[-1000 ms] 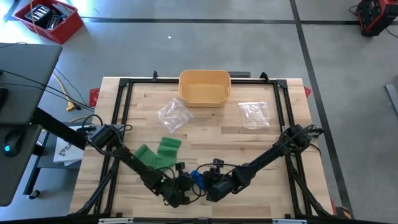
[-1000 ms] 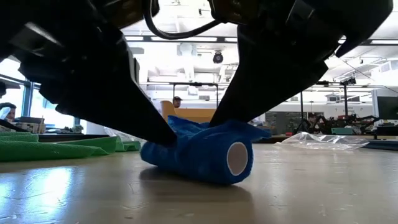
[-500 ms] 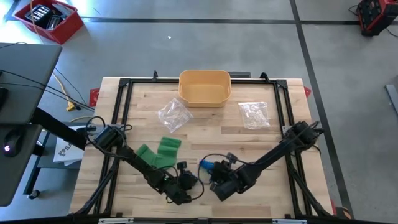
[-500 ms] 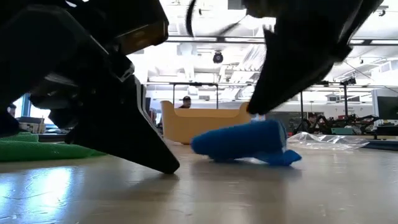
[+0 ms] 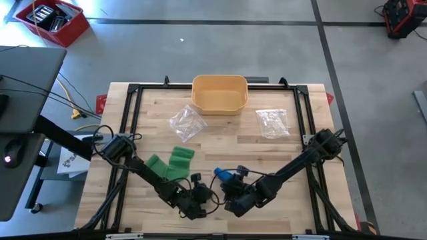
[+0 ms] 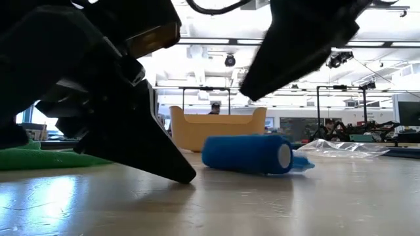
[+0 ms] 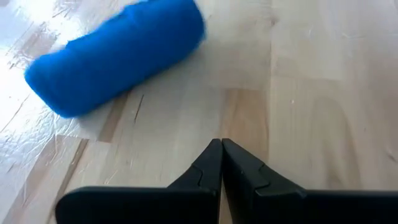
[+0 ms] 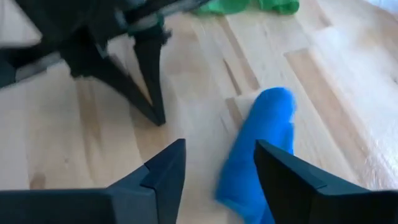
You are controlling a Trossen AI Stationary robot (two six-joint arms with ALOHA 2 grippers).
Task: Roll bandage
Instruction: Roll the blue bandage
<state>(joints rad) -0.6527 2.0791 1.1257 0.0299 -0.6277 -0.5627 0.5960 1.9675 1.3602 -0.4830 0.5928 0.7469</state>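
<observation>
One blue rolled bandage (image 5: 224, 176) lies on its side at the lower centre of the high view, free of both pincers: the left gripper (image 5: 202, 195), just lower left of it, has its two fingers clenched tip to tip on nothing, and the right gripper (image 5: 231, 189), just below it, is spread open. Also on the light wooden table (image 5: 293, 207) are one green bandage bent in a V at centre left, two clear plastic bags (image 5: 186, 123), and one tan bin (image 5: 219, 93) at the top centre edge. The room is a workshop with a grey floor (image 5: 200, 47), one red crate (image 5: 52, 20) at upper left, and one person (image 6: 214, 107) visible behind the bin in the low view.
</observation>
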